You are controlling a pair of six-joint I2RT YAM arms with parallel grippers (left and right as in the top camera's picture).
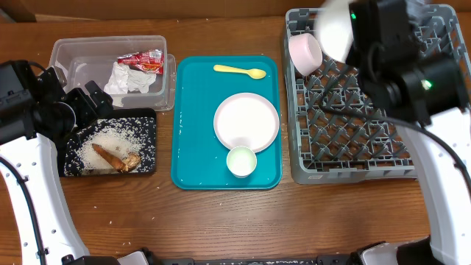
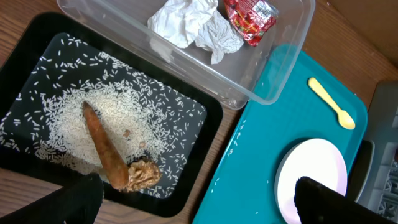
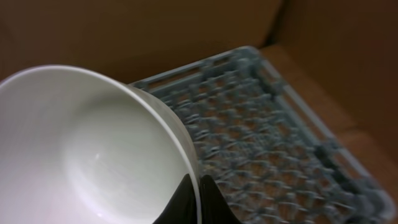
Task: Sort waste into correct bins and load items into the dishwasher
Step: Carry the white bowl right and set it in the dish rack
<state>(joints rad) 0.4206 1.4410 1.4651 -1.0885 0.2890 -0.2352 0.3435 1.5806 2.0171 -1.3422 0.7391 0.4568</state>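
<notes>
Loading stage, with the waste judged already sorted. The right gripper (image 3: 199, 199) is pinched tight on the rim of a round white bowl (image 3: 93, 155), one finger inside the wall and one outside. The bowl therefore hangs tilted above the far left corner of the square grey plastic dish rack (image 1: 368, 140), a grip that leaves its underside free to settle among the upright pegs. A second pale bowl (image 1: 305, 53) leans on edge in that corner, just beside the held one. The left gripper (image 2: 198, 186) is spread wide and holds nothing, hovering over the shallow black tray (image 2: 211, 124) by the clear plastic tub. Loose rice grains (image 2: 74, 118) and brown food scraps (image 2: 109, 155) lie in the black tray. The crumpled white napkin (image 2: 193, 22) and red printed wrapper (image 2: 252, 18) lie in the clear plastic tub (image 2: 286, 62). The large white plate (image 1: 246, 121), small white cup (image 1: 241, 160) and pale yellow spoon (image 1: 239, 71) await loading on the teal tray.
</notes>
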